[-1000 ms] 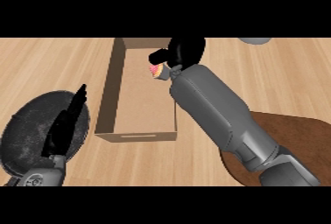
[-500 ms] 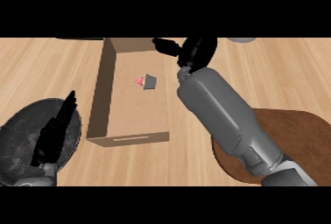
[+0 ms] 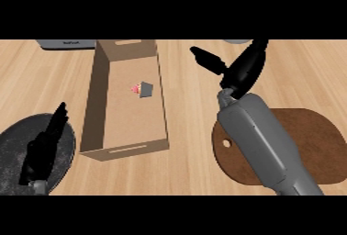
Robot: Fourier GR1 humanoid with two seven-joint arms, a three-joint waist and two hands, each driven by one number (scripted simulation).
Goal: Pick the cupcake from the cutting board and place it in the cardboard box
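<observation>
1. Fingers of the left hand (image 3: pixel 44 147) lie straight and together at the lower left, resting over a dark round plate (image 3: pixel 10 153). They hold nothing, and the hand has not joined in over the last second.
2. To the right of those fingers stands the cardboard box (image 3: pixel 125 150), long and open-topped, its far end beyond the fingertips.
3. The cupcake (image 3: pixel 143 89) now lies on the box floor, in the far half, seemingly tipped on its side with the pink top facing left. A second ago it sat pinched in the right hand above the box; half a second ago it was already down on the floor, with that hand spread just beside it.
4. The right hand (image 3: pixel 240 69) has since drawn away to the right, outside the box wall. Its fingers point straight up and away, the thumb splayed wide to the left, with nothing between them. The cupcake is well to the left of the thumb tip, no longer touched.
5. Below that wrist, under the grey forearm, is the brown cutting board (image 3: pixel 318 137), with no cupcake on it.
6. Judgement: the release is done and the cupcake is inside the box, so the task looks complete; only pulling the arm back remains.
</observation>
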